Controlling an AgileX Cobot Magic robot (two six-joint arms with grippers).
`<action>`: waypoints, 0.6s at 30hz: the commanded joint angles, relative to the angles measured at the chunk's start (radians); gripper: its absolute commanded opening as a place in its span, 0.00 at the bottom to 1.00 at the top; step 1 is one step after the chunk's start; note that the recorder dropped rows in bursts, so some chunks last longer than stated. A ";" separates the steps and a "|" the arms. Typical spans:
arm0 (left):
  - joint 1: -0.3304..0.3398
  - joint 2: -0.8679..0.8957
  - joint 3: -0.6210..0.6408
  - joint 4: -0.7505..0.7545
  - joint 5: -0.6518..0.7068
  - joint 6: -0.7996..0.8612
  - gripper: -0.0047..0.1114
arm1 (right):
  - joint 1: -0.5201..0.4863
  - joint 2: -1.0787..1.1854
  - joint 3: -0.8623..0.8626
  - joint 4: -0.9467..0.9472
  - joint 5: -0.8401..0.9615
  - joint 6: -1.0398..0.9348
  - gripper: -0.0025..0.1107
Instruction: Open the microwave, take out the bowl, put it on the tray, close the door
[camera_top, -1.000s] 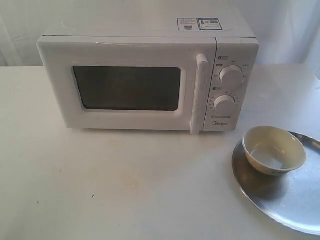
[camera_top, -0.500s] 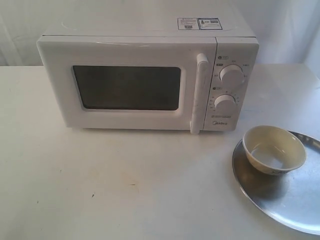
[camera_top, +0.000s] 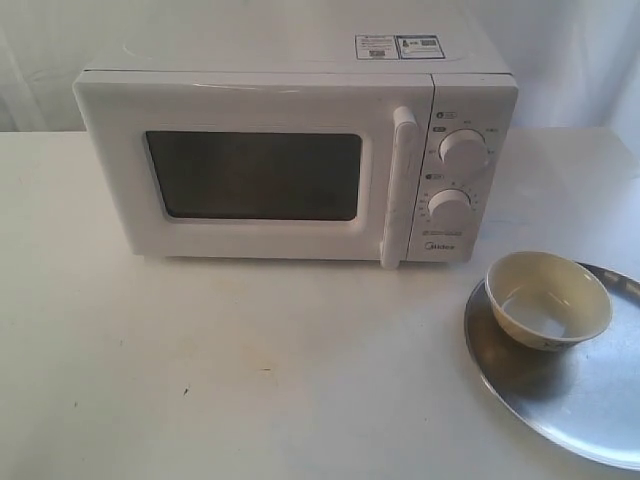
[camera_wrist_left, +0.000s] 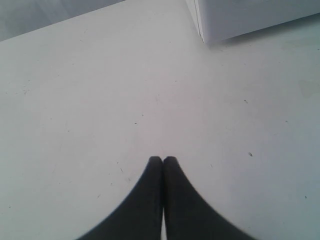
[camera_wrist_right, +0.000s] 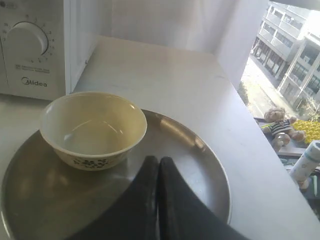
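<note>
The white microwave (camera_top: 290, 150) stands at the back of the table with its door (camera_top: 250, 175) shut flush and the bar handle (camera_top: 398, 185) upright. The cream bowl (camera_top: 548, 298) (camera_wrist_right: 93, 129) sits upright on the silver tray (camera_top: 590, 400) (camera_wrist_right: 200, 170) at the front right, near the tray's edge closest to the microwave. My right gripper (camera_wrist_right: 158, 161) is shut and empty in the air, well short of the bowl. My left gripper (camera_wrist_left: 162, 160) is shut and empty over bare table, away from a microwave corner (camera_wrist_left: 202, 35). Neither gripper shows in the exterior view.
The white table (camera_top: 250, 370) spreads out in front of the microwave. The table's far side edge (camera_wrist_right: 255, 135) runs close beside the tray, with a window and street scene beyond it. White curtain hangs behind the microwave.
</note>
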 joint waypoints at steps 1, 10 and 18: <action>-0.004 -0.004 -0.004 -0.004 0.002 -0.002 0.04 | -0.005 -0.007 0.004 -0.005 -0.003 0.086 0.02; -0.004 -0.004 -0.004 -0.004 0.002 -0.002 0.04 | -0.005 -0.007 0.004 -0.005 0.002 0.032 0.02; -0.004 -0.004 -0.004 -0.004 0.002 -0.002 0.04 | -0.005 -0.007 0.004 -0.007 0.006 -0.035 0.02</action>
